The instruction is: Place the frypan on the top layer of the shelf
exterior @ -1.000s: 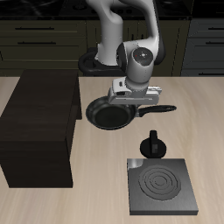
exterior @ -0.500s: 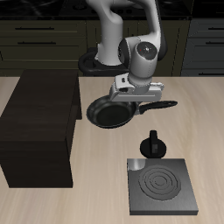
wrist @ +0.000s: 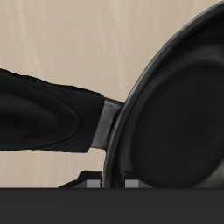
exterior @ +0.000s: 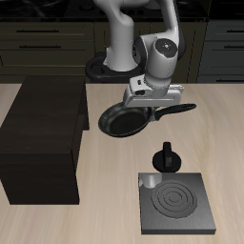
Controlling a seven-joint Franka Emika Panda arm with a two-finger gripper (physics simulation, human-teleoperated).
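From the exterior view I have the hand (exterior: 151, 101) clenched on the pan (exterior: 122, 120) where the handle joins the bowl. The pan hangs in the air above the bench (exterior: 224, 133), tilted handle end up, with its round black bowl pointing toward nine o'clock from the hand and its long straight handle (exterior: 174, 109) running out toward three o'clock. The arm (exterior: 143, 43) comes down to it from twelve o'clock. The shelf (exterior: 43, 133), a big dark boxy cabinet with a flat top, sits at nine o'clock from the pan. The pan's rim is near the shelf's edge but apart from it, and no part of the pan is over the flat top that I can make out. At six o'clock from the pan a small black knobbed thing (exterior: 168, 157) stands on the bench, and beyond it, closer to the front edge, lies a flat square stove plate (exterior: 175, 202) with spiral rings.

In the wrist view the pan (wrist: 179, 122) fills much of the frame, its glossy rim curving across and the dark inside showing bare. The handle (wrist: 48, 118) runs out from the rim over the pale wood grain of the bench (wrist: 79, 39). My fingertips (wrist: 107, 182) show only as blurred grey bits at the frame's edge, right against the rim by the handle joint.
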